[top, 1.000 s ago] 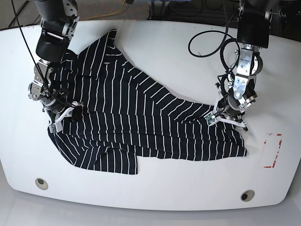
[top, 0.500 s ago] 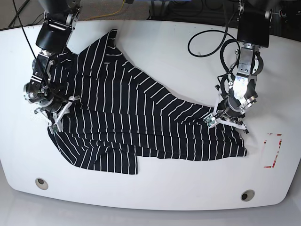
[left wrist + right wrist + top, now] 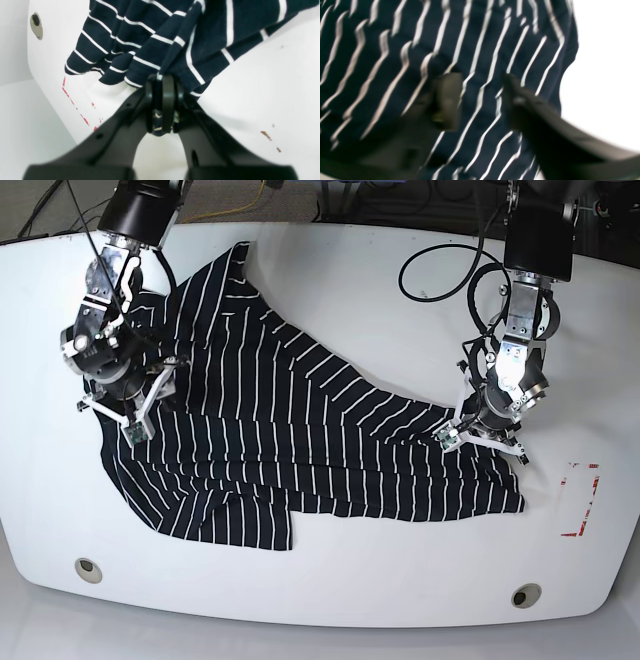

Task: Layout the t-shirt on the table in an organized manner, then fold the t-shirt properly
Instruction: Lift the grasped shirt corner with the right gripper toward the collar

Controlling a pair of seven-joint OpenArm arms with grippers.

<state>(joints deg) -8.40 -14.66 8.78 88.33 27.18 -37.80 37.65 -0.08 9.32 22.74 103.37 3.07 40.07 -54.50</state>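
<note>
Clamped tight, my left gripper [image 3: 162, 100] is pinching a fold of the t-shirt [image 3: 300, 440] between its pads; a sliver of striped fabric is showing between the pressed jaws in the left wrist view. In the base view that gripper [image 3: 480, 435] is sitting at the garment's edge on that view's right, raised above the table.

My right gripper [image 3: 480, 100] is hanging over the shirt with its two fingers [image 3: 447, 100] spread apart and striped fabric showing in the gap; that view is blurred, and I am seeing nothing pinched between them. In the base view this gripper [image 3: 135, 415] is standing over the shirt's far-left part.

The t-shirt is lying spread but rumpled across the middle of the table [image 3: 330, 590], one corner reaching toward the rear edge, a folded flap lying at the front-left, wrinkles running diagonally across the body.

Around it, a round grommet [image 3: 88, 569] is sitting near the table's front-left corner and a second grommet [image 3: 526, 594] near the front-right. A red-marked rectangle [image 3: 582, 500] is lying just beyond the shirt's right corner, apart from the cloth. A black cable [image 3: 440, 275] is looping over the tabletop behind my left arm.
</note>
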